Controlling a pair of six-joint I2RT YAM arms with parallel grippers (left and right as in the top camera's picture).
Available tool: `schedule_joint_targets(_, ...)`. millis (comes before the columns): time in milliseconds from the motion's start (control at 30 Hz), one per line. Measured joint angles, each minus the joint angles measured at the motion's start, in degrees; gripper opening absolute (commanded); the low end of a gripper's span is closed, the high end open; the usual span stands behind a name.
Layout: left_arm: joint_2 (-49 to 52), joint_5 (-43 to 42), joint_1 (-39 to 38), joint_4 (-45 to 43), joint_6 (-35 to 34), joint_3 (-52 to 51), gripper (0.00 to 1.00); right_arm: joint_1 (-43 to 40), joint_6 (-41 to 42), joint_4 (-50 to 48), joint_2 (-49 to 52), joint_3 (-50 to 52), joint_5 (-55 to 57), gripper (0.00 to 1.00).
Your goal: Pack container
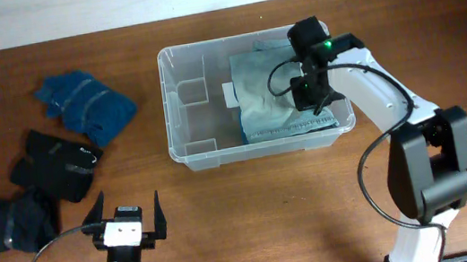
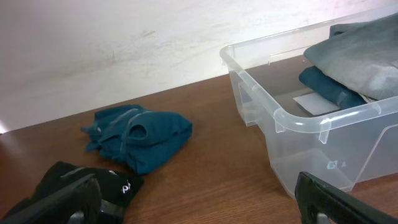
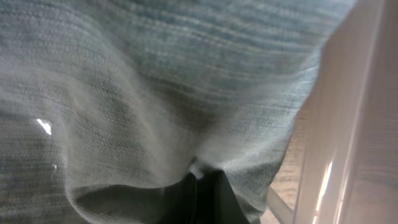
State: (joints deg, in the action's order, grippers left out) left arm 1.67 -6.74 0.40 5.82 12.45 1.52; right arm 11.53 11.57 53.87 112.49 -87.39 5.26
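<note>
Container (image 1: pixel 178 111) at table centre, toward back; grey cloth (image 1: pixel 260 91) in its right half; right gripper (image 1: pixel 312 93) down inside, jaws pressed together, pinching cloth fold; left gripper (image 1: pixel 127 204) near front edge, jaws spread wide, empty; dark garments (image 1: pixel 57 163) lie left.

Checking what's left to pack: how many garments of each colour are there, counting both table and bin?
grey garment, in the container: 1
teal garments, one on the table, one in the container: 2
black or dark garments: 2
Total: 5
</note>
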Motion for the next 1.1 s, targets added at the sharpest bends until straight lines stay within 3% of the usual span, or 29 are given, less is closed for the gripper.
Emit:
schedule_joint_targets(167,0.0,0.0,0.0,0.0,0.0,0.0,0.99,-0.98,-0.02,-0.79,-0.72,0.79,-1.29,0.06)
schedule_joint_targets(400,-0.02,0.0,0.0,0.02,0.0,0.0,0.99,-2.91,-0.44,11.32,2.58,-10.71,-3.19,0.61)
schedule_joint_targets(567,0.0,-0.02,0.0,0.02,0.0,0.0,0.99,-3.54,-0.9,19.82,3.56,-26.99,-3.19,0.81)
schedule_joint_targets(833,0.0,-0.02,0.0,0.02,0.0,0.0,0.99,-7.89,1.53,27.58,3.5,-46.8,-3.41,1.0)
schedule_joint_targets(1100,0.0,0.0,0.0,0.02,0.0,0.0,0.99,-21.99,6.75,32.52,3.48,-50.05,-3.39,0.99)
